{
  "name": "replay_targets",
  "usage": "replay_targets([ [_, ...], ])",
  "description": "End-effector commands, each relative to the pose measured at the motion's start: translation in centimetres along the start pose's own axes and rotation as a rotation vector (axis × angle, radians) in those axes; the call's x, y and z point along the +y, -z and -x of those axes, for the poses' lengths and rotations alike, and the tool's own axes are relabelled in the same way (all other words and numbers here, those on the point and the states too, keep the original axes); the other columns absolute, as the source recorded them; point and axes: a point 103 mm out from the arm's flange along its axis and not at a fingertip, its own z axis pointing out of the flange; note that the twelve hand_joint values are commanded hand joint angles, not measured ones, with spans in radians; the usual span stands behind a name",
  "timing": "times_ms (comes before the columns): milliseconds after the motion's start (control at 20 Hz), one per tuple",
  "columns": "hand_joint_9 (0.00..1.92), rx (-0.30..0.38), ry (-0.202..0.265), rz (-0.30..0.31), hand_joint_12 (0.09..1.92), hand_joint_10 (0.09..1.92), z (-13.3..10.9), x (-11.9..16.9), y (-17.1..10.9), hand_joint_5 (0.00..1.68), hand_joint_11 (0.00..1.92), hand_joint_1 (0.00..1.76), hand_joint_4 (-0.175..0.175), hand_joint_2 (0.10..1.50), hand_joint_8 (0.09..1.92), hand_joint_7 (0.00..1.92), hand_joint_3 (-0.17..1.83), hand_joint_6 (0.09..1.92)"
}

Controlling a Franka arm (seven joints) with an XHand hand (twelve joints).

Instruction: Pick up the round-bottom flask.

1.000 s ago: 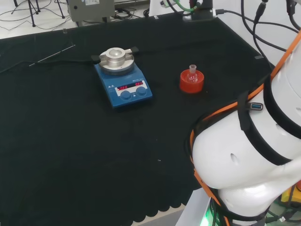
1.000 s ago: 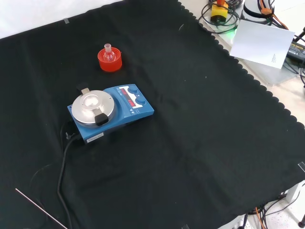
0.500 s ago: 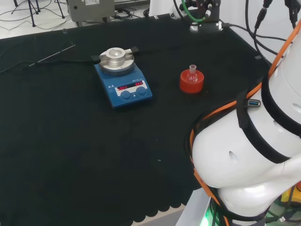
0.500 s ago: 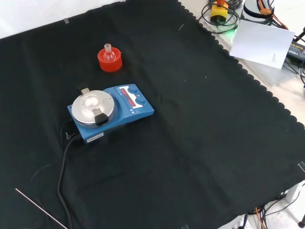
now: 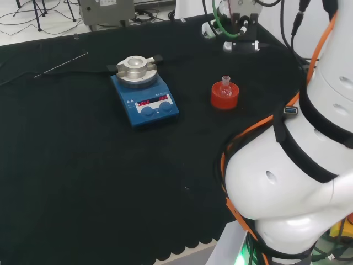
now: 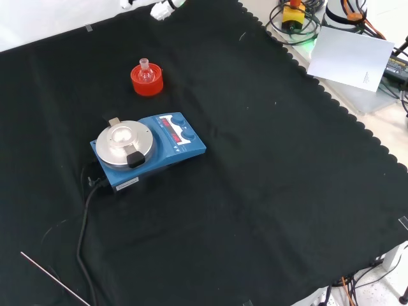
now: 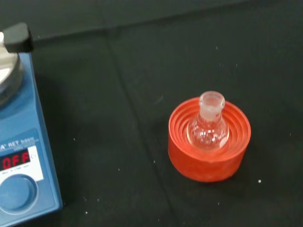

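Note:
A small clear round-bottom flask [image 5: 225, 84] [image 6: 145, 69] [image 7: 208, 130] stands upright, neck up, in a red ribbed ring stand [image 5: 225, 97] [image 6: 147, 84] [image 7: 208, 163] on the black cloth. Part of the hand [image 6: 162, 8] shows as white tips at the top edge of the front view, beyond the flask and apart from it. In the head view the hand [image 5: 238, 16] hangs above the cloth's far right part, past the stand. Nothing touches the flask. The wrist view looks down on flask and stand from a distance.
A blue hotplate stirrer [image 5: 144, 102] [image 6: 150, 150] [image 7: 19, 156] with a round metal top stands near the stand, its black cable [image 6: 83, 229] trailing off. A thin rod [image 5: 60, 65] [image 6: 54, 277] lies on the cloth. The arm's white links [image 5: 287, 182] stand at the head view's right.
The arm has swung: its links shifted in the head view and the hand has come in at the front view's top edge. Flask, stand and hotplate have not moved.

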Motion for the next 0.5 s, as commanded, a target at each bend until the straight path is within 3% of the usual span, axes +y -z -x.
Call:
replay_targets([
  [50,0.25,0.051,-0.033,-0.014,1.19,0.67,1.3,2.0,-2.7,0.37,0.00,0.42,-0.038,1.15,0.56,0.16,0.23,0.09],
  [500,0.26,0.049,-0.069,-0.061,1.20,0.67,3.8,3.9,-5.9,0.37,0.00,0.43,-0.040,1.14,0.57,0.16,0.24,0.09],
])
